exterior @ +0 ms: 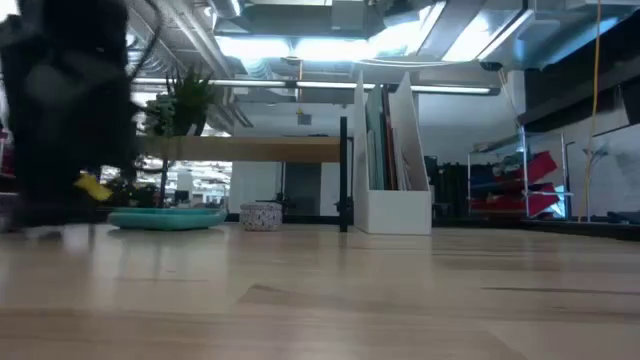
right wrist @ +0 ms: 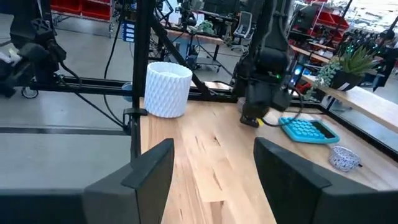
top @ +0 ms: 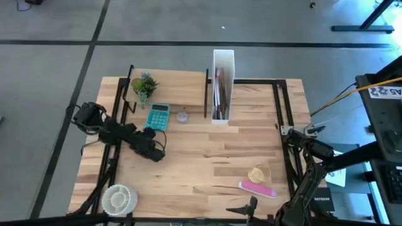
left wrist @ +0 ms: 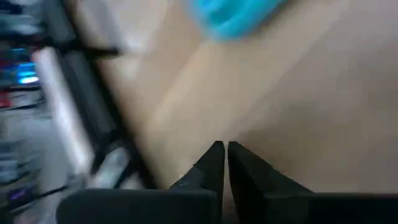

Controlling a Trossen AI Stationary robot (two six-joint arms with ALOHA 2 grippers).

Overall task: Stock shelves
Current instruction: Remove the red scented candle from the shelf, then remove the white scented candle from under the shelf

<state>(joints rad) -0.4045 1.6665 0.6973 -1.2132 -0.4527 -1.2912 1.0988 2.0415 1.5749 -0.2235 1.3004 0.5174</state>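
Note:
The shelves (top: pixel 169 81) are a low light-wood board on black posts at the table's far left of centre, seen also in the low view (exterior: pixel 260 150). A small green plant (top: pixel 144 86) stands on the board. A teal calculator (top: pixel 158 117) lies flat on the table at the board's near edge, with a small speckled round thing (top: pixel 182 117) beside it. My left gripper (top: pixel 161 152) is shut and empty over bare table, just near of the calculator (left wrist: pixel 236 15). My right gripper (right wrist: pixel 214 155) stands open and empty at the table's near edge, right of centre.
A tall white file box (top: pixel 222 85) with papers stands right of the shelves. A white ribbed cup (top: pixel 119 198) stands at the near left corner. A pink flat thing (top: pixel 257 188) and a golden round thing (top: pixel 259 173) lie near right. The table's middle (top: pixel 213 157) is bare wood.

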